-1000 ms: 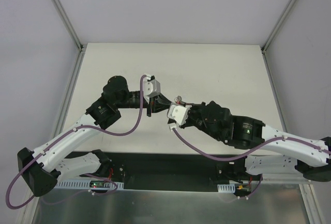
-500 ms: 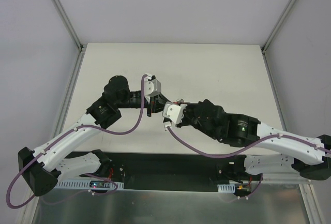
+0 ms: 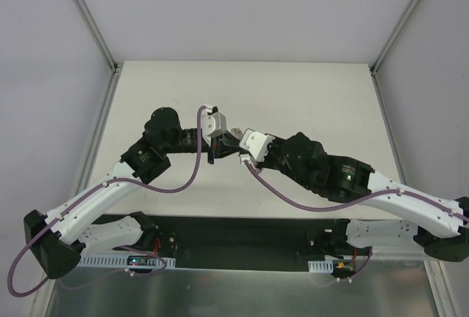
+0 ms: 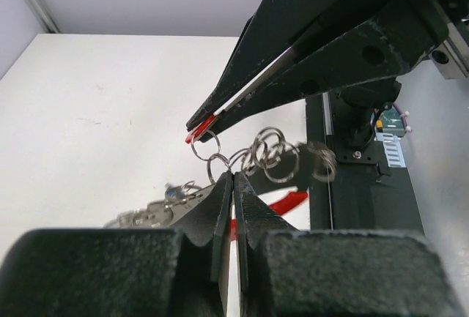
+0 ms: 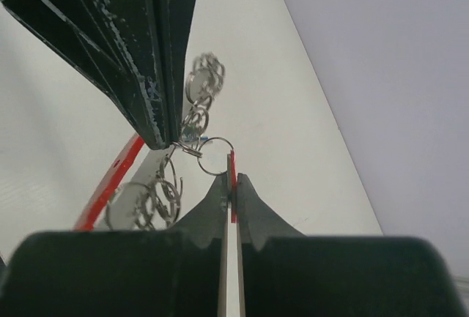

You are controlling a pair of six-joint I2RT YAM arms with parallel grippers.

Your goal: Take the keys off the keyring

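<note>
Red and thin, a key's (image 5: 232, 162) flat head sits pinched edge-on in the fully closed right tool (image 5: 231, 179). The left tool (image 4: 233, 179), likewise closed tight, clamps the keyring's (image 4: 272, 154) silvery wire loops, and its glossy red curved band (image 4: 287, 200) dangles above the matte white desk (image 4: 95, 112).

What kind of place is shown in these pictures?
Probably a robot test booth: a white table, plain grey wall panels on metal frame bars, and two arms bolted at its near edge.
</note>
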